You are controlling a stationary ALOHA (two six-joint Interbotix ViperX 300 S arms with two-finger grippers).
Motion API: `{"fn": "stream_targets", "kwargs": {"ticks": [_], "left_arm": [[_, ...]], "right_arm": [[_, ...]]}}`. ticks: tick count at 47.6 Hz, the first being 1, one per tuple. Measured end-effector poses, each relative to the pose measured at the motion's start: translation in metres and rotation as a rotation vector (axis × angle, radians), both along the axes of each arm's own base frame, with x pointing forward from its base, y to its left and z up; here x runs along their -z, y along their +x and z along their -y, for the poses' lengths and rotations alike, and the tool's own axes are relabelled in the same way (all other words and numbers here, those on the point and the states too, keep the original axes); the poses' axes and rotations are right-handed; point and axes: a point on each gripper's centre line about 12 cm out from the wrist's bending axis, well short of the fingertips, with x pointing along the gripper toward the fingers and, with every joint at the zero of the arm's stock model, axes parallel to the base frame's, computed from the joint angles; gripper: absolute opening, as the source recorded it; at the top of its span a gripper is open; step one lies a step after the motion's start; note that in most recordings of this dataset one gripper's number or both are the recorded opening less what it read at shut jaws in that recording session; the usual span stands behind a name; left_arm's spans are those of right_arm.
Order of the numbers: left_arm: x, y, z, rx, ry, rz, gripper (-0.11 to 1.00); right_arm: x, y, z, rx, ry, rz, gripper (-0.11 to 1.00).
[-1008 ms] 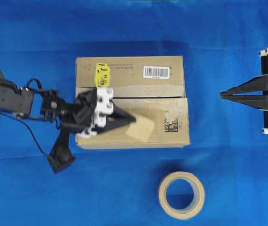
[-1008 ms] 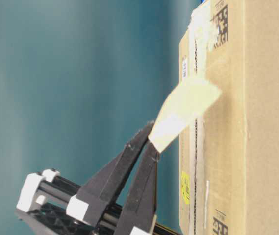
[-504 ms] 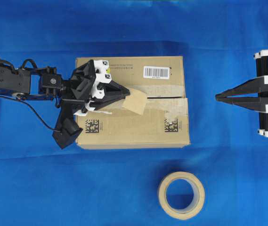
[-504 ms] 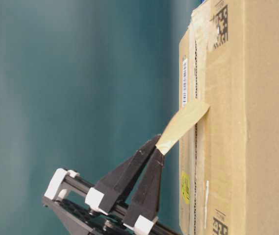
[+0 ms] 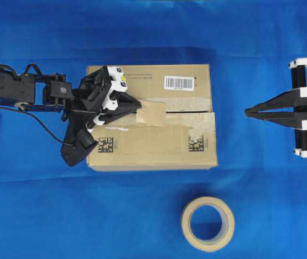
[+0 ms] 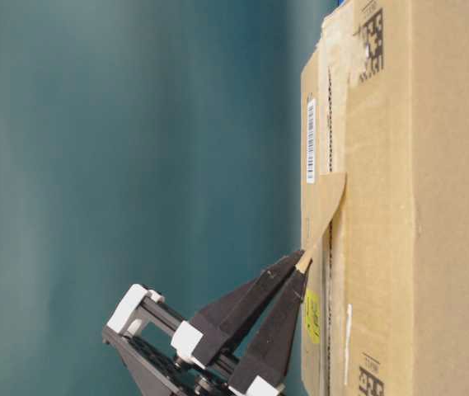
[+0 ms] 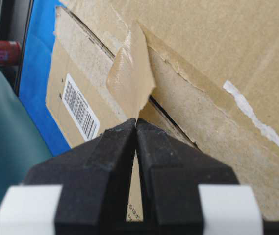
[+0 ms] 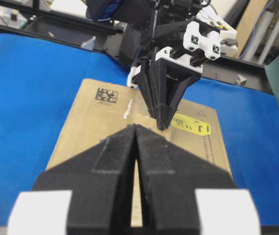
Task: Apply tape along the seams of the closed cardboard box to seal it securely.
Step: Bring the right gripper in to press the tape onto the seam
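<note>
Over the cardboard box [image 5: 152,116], the left gripper [image 5: 136,107] is pinching one edge of the tape [image 5: 151,113], holding its far edge against the seams [image 5: 188,111], probably so it bridges both flaps. Beside the box, the right gripper [image 5: 248,111] is hanging closed and empty.

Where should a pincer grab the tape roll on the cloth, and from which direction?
Come straight down and pinch one wall of the tape roll, one finger in the open centre, one outside. It lies flat with its hole facing up, and the blue cloth around it is bare.
</note>
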Motion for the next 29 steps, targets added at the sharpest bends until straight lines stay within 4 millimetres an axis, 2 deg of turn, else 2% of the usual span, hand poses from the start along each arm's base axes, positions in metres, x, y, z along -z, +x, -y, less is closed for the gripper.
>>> {"fn": "stream_targets", "kwargs": {"ticks": [20, 29], "left_arm": [[0.001, 0.0, 0.0, -0.001, -0.004, -0.014, 0.02], [0.002, -0.001, 0.0, 0.0, -0.003, -0.027, 0.02]], "right_arm": [[0.013, 0.012, -0.001, -0.002, 0.015, -0.029, 0.0], [0.013, 0.032, 0.007, 0.046, 0.079, -0.052, 0.0]]}}
